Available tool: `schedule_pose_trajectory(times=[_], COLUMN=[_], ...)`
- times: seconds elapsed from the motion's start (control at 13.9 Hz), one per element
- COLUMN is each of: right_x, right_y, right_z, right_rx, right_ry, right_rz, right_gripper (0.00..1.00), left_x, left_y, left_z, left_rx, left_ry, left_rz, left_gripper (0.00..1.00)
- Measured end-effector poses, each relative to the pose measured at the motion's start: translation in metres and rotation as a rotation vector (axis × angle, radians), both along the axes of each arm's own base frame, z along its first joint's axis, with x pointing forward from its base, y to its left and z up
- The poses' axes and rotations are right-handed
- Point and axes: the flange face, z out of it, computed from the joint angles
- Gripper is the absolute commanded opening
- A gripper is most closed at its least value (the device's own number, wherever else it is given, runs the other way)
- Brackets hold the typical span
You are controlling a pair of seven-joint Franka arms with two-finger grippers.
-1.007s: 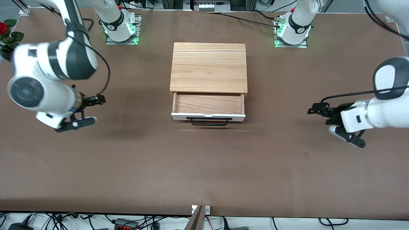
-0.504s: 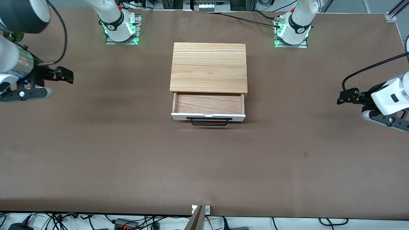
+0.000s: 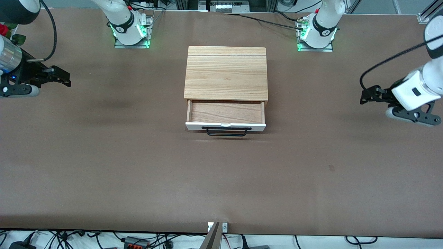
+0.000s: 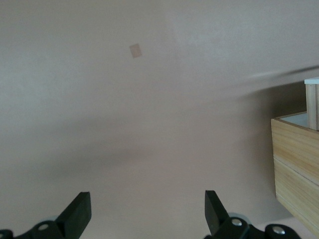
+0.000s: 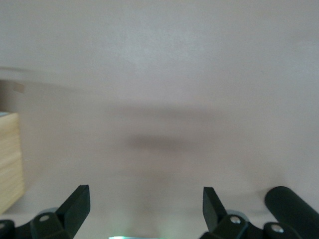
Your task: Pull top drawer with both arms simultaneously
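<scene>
The top drawer (image 3: 225, 126) stands pulled out of the light wood cabinet (image 3: 226, 72). Its white front, black bar handle (image 3: 226, 132) and bare wood tray (image 3: 225, 111) all show. My left gripper (image 3: 364, 96) hangs open and empty over the table near the left arm's end, well apart from the drawer. In the left wrist view (image 4: 147, 211) its fingers stand wide apart, with the cabinet's side (image 4: 296, 164) at the edge. My right gripper (image 3: 65, 80) hangs open and empty over the right arm's end. In the right wrist view (image 5: 144, 204) its fingers stand wide apart too.
Both arm bases (image 3: 130, 33) (image 3: 316, 34) stand with green lights on the bases' side of the cabinet. A red flower (image 3: 4, 30) sits at the table corner by the right arm. A small mark (image 3: 331, 168) lies on the brown tabletop. Cables hang past the table's near edge.
Both grippers have swung outward from the drawer toward their own ends of the table and up toward the bases' side. The drawer has not moved.
</scene>
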Motion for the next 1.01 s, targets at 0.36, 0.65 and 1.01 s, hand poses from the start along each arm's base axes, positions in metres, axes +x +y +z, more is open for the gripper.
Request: schedule_pose_trajectory(times=[0.36, 0.65, 1.01], right_x=[-0.005, -0.003, -0.003], right_y=[0.0, -0.002, -0.004], right_z=[0.006, 0.021, 0.021], right_rx=[0.023, 0.017, 0.017], right_ry=[0.003, -0.03, -0.031], right_rz=[-0.067, -0.074, -0.082], right_gripper=[1.0, 1.0, 1.0], left_x=[-0.015, -0.016, -0.015], left_y=[-0.018, -0.011, -0.01], left_z=[0.004, 0.008, 0.015], left_rx=[0.02, 0.022, 0.022], left_ry=[-0.011, -0.015, -0.031], left_rz=[0.072, 0.096, 0.098], left_gripper=[1.0, 1.0, 1.0])
